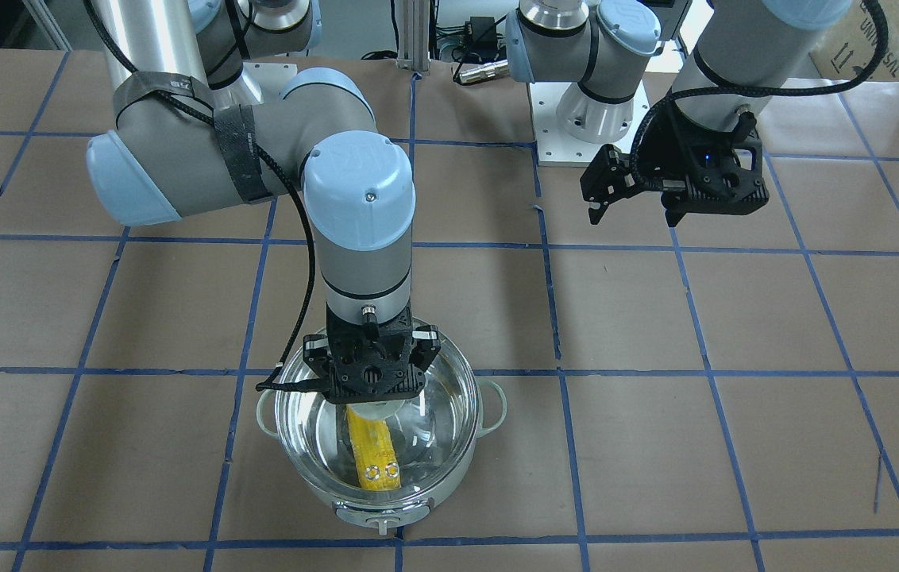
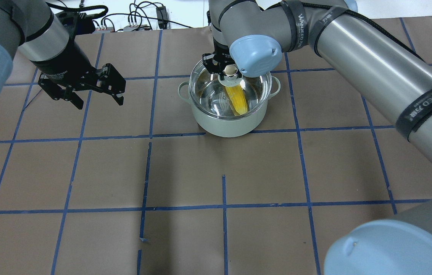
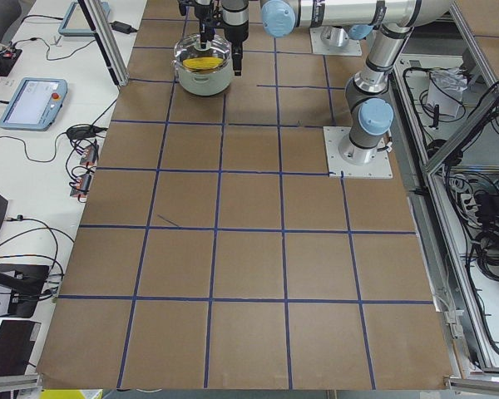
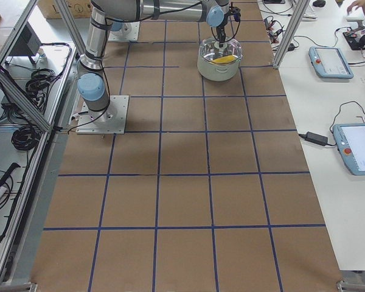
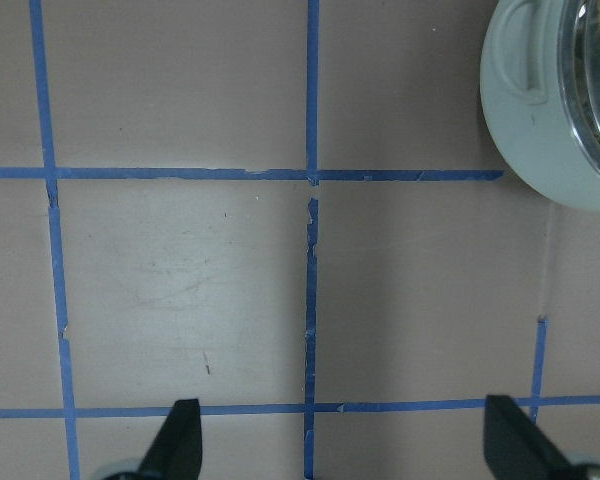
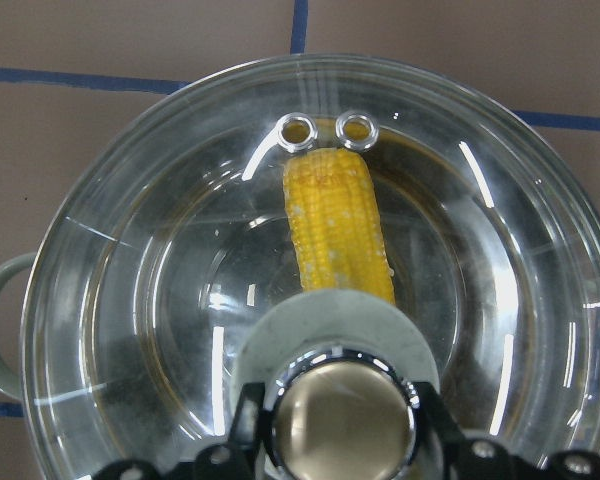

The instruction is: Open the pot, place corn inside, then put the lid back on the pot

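The pot (image 1: 386, 508) stands on the table, also in the overhead view (image 2: 231, 122). The glass lid (image 1: 437, 429) sits on its rim. The yellow corn (image 1: 370, 457) lies inside under the glass, clear in the right wrist view (image 6: 335, 235). My right gripper (image 2: 230, 70) points straight down over the pot's middle, its jaws shut on the lid's knob (image 6: 342, 425). My left gripper (image 2: 99, 104) is open and empty, hovering above the table well off the pot's side. The left wrist view shows mostly the table, with the pot's wall and one handle (image 5: 525, 130) in a corner.
The table is brown paper with a blue tape grid. The left arm's base plate (image 1: 588, 143) is at the robot's edge. Cables and boxes (image 2: 139, 23) lie beyond the far edge. Teach pendants (image 4: 331, 61) rest on the side bench.
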`<control>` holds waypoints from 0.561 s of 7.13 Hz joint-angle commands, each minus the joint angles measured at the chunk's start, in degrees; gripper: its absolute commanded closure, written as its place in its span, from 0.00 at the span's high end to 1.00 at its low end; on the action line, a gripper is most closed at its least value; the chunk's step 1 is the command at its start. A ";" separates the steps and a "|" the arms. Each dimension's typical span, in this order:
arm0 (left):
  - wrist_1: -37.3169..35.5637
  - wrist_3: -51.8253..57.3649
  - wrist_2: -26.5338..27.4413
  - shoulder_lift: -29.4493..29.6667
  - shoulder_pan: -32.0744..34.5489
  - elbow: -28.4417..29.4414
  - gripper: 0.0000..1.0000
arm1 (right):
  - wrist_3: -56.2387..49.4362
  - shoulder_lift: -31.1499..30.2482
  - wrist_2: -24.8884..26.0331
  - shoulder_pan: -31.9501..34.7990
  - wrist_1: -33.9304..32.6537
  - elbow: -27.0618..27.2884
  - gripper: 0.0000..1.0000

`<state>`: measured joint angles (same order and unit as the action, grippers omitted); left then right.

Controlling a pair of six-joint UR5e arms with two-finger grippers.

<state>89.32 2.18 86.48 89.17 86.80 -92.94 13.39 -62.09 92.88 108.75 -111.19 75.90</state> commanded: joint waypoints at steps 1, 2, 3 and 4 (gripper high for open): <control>0.24 0.01 -0.17 -0.13 0.38 0.83 1.00 | 0.15 -0.05 -0.33 0.06 -0.17 0.30 0.09; 0.24 -0.07 0.00 -0.48 1.95 0.91 1.00 | 0.32 -0.05 -0.33 0.23 -0.43 0.39 0.09; 0.33 0.01 0.18 -1.27 3.62 0.91 1.00 | 1.02 -0.05 -0.33 0.24 -0.43 0.39 0.09; 0.24 0.01 -0.08 -1.36 4.42 0.91 1.00 | 1.03 0.04 -0.42 0.15 -0.52 0.39 0.09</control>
<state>89.59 2.18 86.52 88.15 89.93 -92.06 14.17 -62.12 92.54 108.93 -111.61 76.27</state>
